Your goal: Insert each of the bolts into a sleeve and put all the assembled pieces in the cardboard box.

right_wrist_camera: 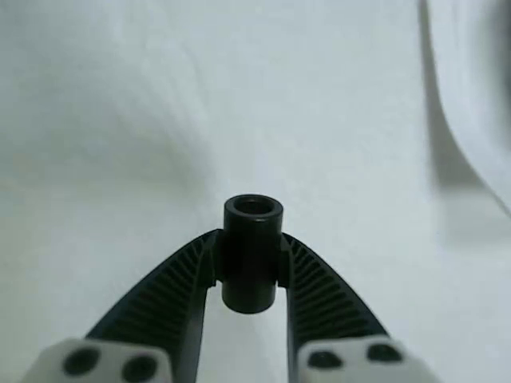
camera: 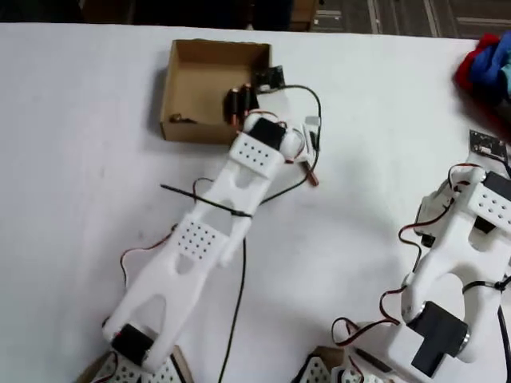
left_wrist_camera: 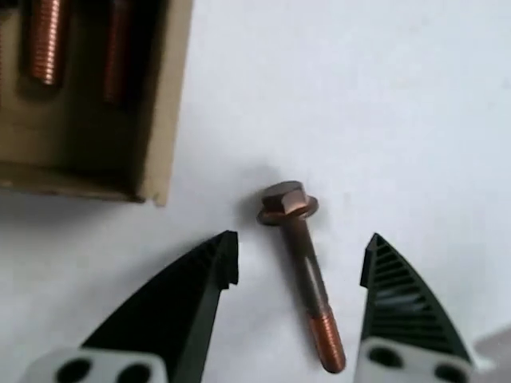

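A copper bolt (left_wrist_camera: 306, 275) with a flanged hex head lies flat on the white table, just outside the corner of the cardboard box (left_wrist_camera: 162, 112). My left gripper (left_wrist_camera: 302, 239) is open, one finger on each side of the bolt's shank, not touching it. In the high view this bolt (camera: 312, 175) lies right of the box (camera: 185, 73) by the left arm's tip. Inside the box lie two threaded pieces (left_wrist_camera: 44, 44), dark in the high view (camera: 239, 102). My right gripper (right_wrist_camera: 251, 239) is shut on an upright black sleeve (right_wrist_camera: 251, 259), bore facing up.
The right arm (camera: 459, 239) stands at the table's right side, folded back. A red and blue cloth bundle (camera: 487, 64) lies at the far right edge. Cables (camera: 307, 92) loop beside the box. A small brown item (camera: 179, 120) rests in the box's near left corner.
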`<action>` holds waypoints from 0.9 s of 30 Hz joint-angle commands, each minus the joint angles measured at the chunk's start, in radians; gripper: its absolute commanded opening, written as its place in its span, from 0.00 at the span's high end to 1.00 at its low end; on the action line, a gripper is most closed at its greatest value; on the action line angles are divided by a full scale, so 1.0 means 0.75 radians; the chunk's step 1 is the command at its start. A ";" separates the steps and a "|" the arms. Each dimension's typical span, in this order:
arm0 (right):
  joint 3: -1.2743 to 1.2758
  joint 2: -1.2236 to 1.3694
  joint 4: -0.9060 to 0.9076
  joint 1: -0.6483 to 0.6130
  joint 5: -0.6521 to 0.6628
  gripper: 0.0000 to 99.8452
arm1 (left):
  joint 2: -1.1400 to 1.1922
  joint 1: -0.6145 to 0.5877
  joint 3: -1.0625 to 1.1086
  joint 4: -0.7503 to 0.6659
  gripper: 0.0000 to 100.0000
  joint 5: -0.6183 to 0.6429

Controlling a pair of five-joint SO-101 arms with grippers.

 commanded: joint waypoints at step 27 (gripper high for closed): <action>-0.010 -0.089 -0.011 -0.150 -0.002 0.98 | -0.331 -0.104 0.120 0.491 0.98 -0.798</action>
